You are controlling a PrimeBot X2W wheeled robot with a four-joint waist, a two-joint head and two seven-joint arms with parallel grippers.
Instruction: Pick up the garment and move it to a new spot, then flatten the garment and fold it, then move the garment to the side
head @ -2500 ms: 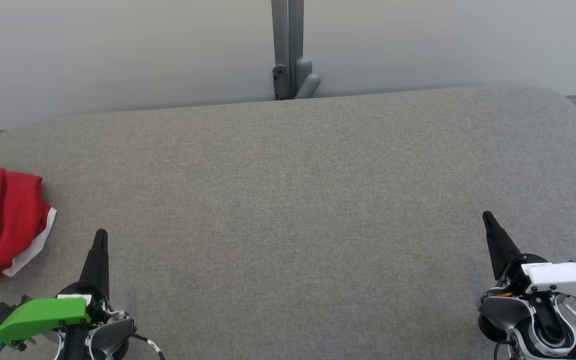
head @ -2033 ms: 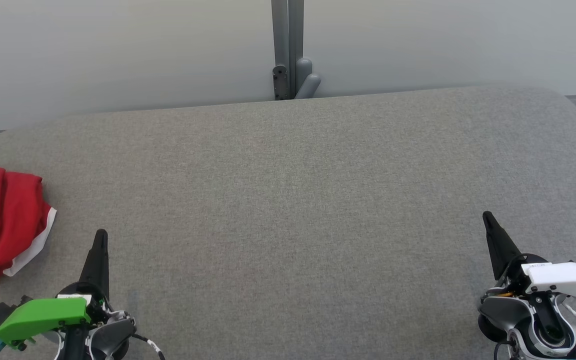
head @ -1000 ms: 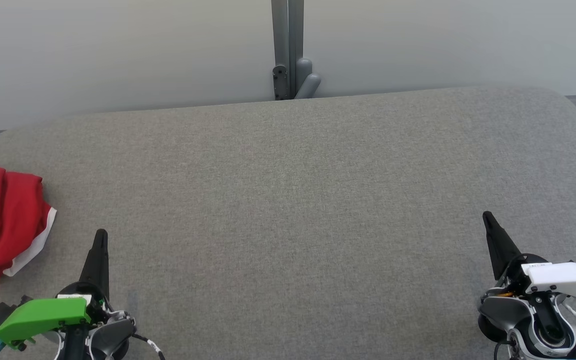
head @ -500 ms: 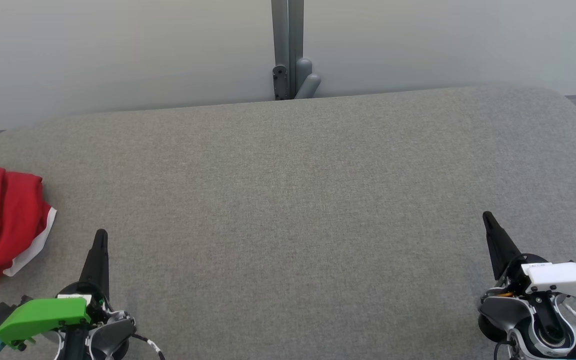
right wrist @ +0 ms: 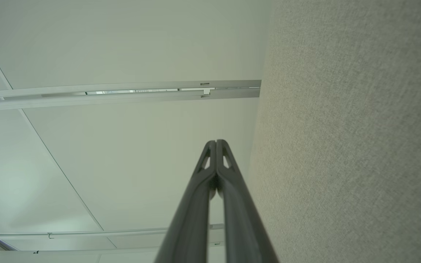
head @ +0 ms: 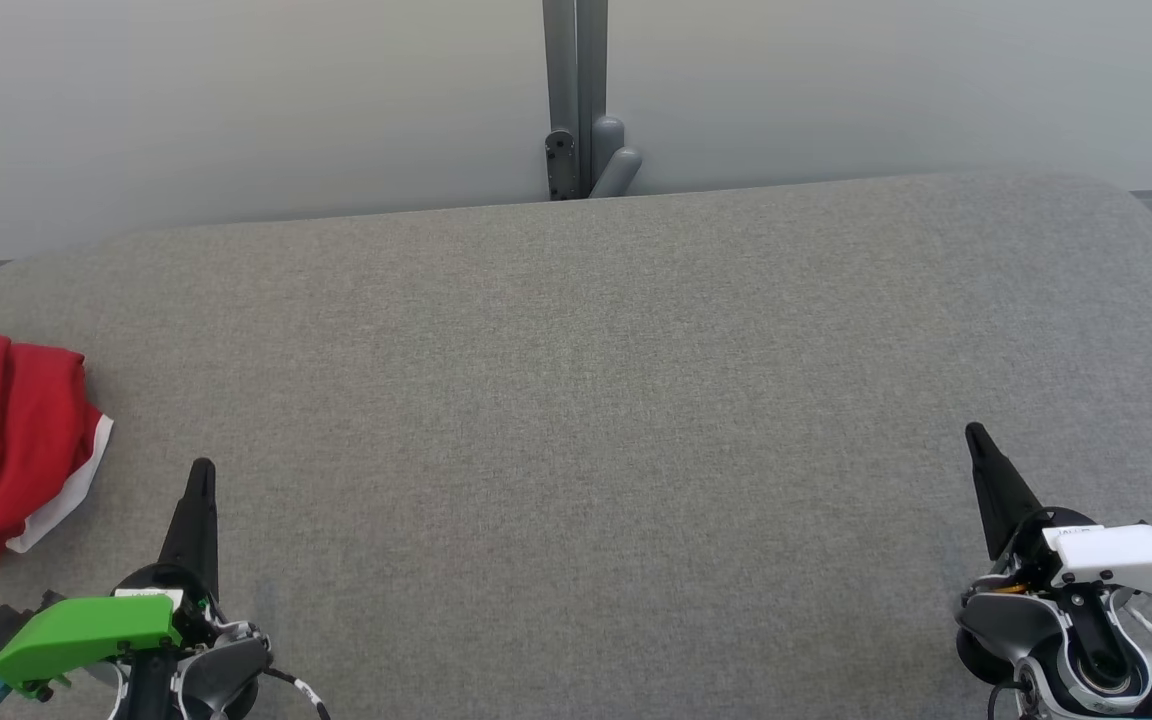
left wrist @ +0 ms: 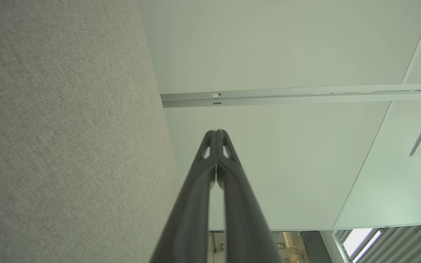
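Nearest the robot, at the near left corner of the grey padded bench [head: 576, 400], the left tool [head: 201, 478] hangs with its two dark fingers pressed together and nothing between them, pointing toward the far side. At the near right corner the right tool [head: 978, 440] is the same: fingers together, empty. Both wrist views show the tips meeting with no cloth in them.

A little farther out on the left, just beyond and to the left of the left tool but apart from it, lies the garment [head: 6, 440]. It rests on the bench at the left edge, partly cut off by the head view's border.

By my reading, the first step, picking up the garment, has not begun. The next move calls for the left tool to part its fingers, swing left over the heap, come down on a raised fold and pinch it before lifting. The middle of the bench looks like a fit new spot.

The garment is a crumpled red heap with soft rounded folds running near to far. A white band edges its right and near side. No lettering or number can be made out.

Farthest off, past the bench's rounded far edge, a grey post [head: 576, 100] stands against a pale wall [head: 236, 100].
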